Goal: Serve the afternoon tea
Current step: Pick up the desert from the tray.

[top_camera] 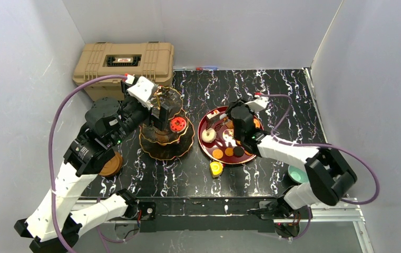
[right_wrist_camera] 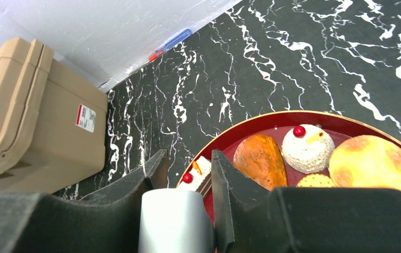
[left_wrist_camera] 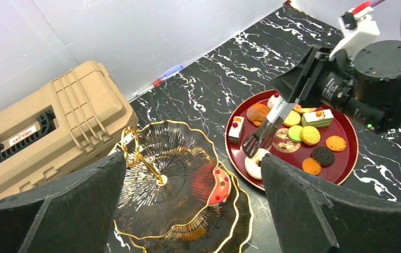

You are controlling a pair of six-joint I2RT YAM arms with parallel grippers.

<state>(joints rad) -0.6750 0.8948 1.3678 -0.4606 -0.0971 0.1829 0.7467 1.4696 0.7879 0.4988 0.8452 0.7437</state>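
I have the left gripper point(left_wrist_camera: 193, 163) hovering over the three-tier stand point(top_camera: 166, 138), its fingers spread wide with nothing between them. The stand sits left of the table's middle, just in front of the tan case point(top_camera: 124, 66) that fills the far left corner. Its tiers are dark and ribbed with gold scalloped rims and a gold loop handle on top. A red donut point(top_camera: 176, 125) lies on one tier, and from the left wrist view I cannot tell which.

The right gripper point(top_camera: 228, 130) is over the round red tray point(left_wrist_camera: 345, 158) at the table's middle, just right of the stand. It pinches the silver handle of a server point(left_wrist_camera: 272, 124), whose dark slotted end hangs low beside a white donut point(left_wrist_camera: 253, 164). I cannot tell whether they touch.

The tray also carries:
- orange and dark cookies
- green and yellow macarons
- a green-and-white layer slice point(left_wrist_camera: 318, 117)
- a white slice with red berries point(left_wrist_camera: 235, 129)
- a brown bun point(right_wrist_camera: 260, 161)
- a white ball topped with a cherry point(right_wrist_camera: 306, 147)

A yellow cake point(top_camera: 216, 168) lies on the black marbled table point(top_camera: 272, 95) just off the tray's near rim. A teal cup point(top_camera: 296, 174) shows near the right end of the near edge, partly hidden by the right arm. A brown saucer point(top_camera: 111, 164) lies toward the left edge.
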